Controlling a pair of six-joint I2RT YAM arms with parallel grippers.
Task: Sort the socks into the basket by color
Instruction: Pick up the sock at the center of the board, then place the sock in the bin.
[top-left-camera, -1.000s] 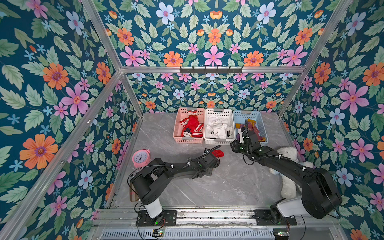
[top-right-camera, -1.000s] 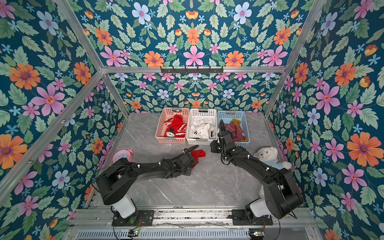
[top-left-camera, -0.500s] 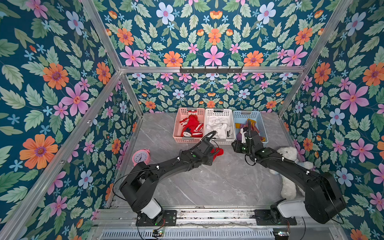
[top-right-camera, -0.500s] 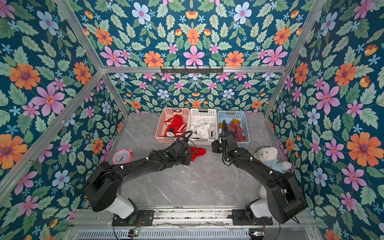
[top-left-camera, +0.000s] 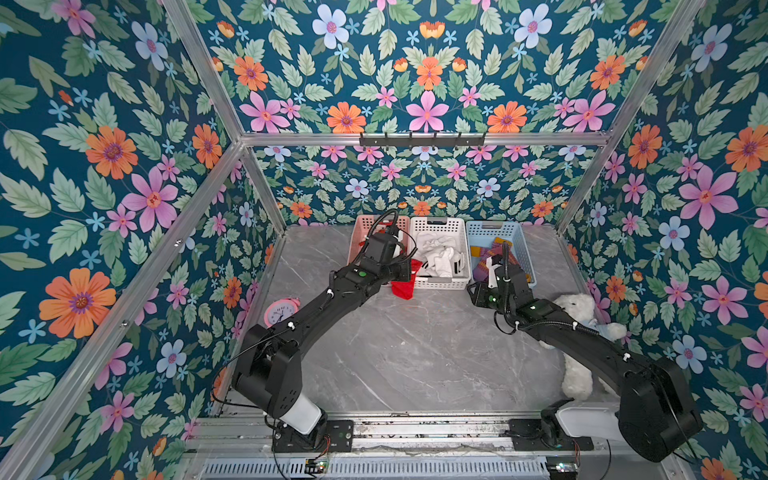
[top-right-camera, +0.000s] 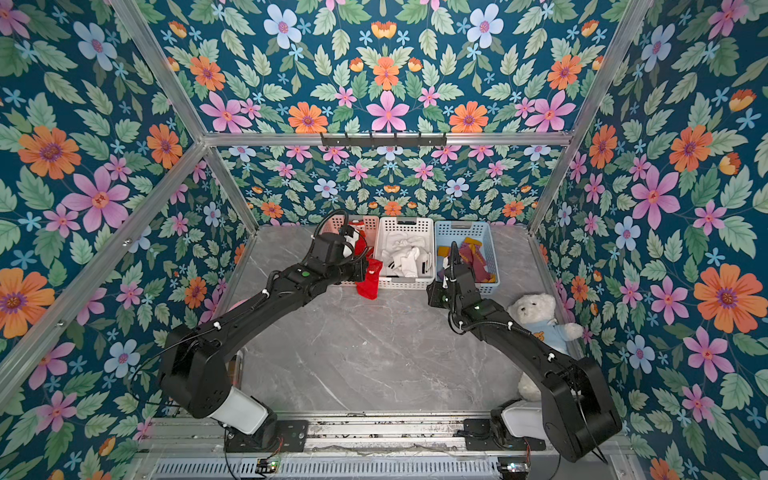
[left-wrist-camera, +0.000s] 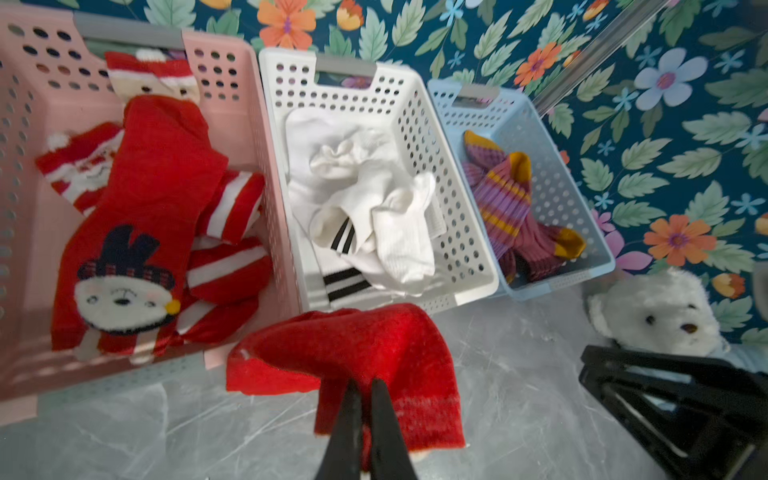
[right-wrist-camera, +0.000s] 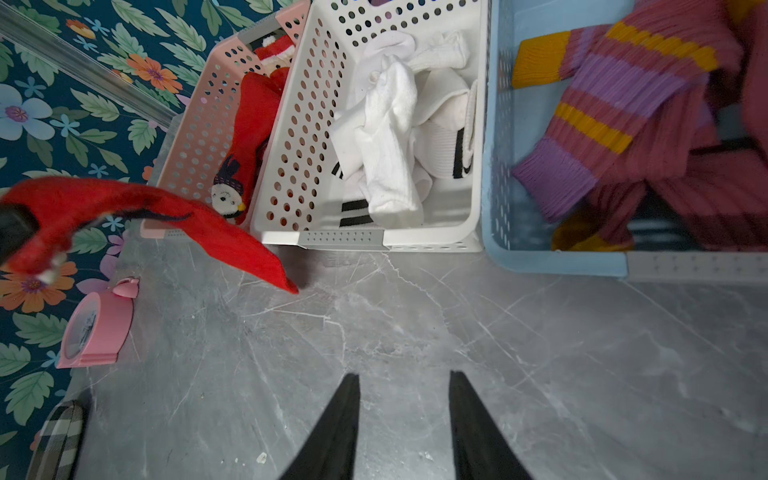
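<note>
Left claw (left-wrist-camera: 365, 384) is clamped tight on the red sock (left-wrist-camera: 353, 345), which dangles low in front of the baskets, right at the seam between the pink basket (left-wrist-camera: 241, 124) and the white basket (left-wrist-camera: 415, 124). That spot is the worry. Let go too soon and the sock lands on the desk (right-wrist-camera: 415, 324), or flops into the white basket among the wrong color. The grip looks like a thin pinch near one edge, so a quick swing could shake the fabric loose. The hanging toe sits low, and whether it brushes the desk is hard to tell. Without more lift it could snag on the pink basket's near rim. Right claw (right-wrist-camera: 404, 375) hovers partly open and empty over bare desk, close enough to crowd a wide sweep.
</note>
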